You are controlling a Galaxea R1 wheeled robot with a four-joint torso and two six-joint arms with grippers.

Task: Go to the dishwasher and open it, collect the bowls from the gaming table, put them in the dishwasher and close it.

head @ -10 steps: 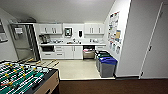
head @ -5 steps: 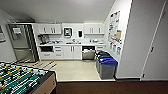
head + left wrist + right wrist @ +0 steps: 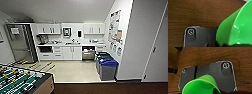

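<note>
Pale flooring (image 3: pixel 72 71) leads into a kitchenette with white cabinets (image 3: pixel 72 52), a sink counter and a tall steel fridge (image 3: pixel 20 42) at the left. Under the counter, right of the white doors, sits the dishwasher (image 3: pixel 88 52), open, with a dark interior and a silver-grey panel low down. Two bins (image 3: pixel 107 67), one with a blue lid, stand by the right wall, and the foosball table (image 3: pixel 21 81) fills the near left corner. Over dark wood floor (image 3: pixel 199 12), the left wrist view shows a wide bright green bowl (image 3: pixel 238 28), glossy inside, at the gripper. The right wrist view shows a smaller green bowl (image 3: pixel 201 85), rim upward. Whether either gripper's jaws are closed I cannot tell.
</note>
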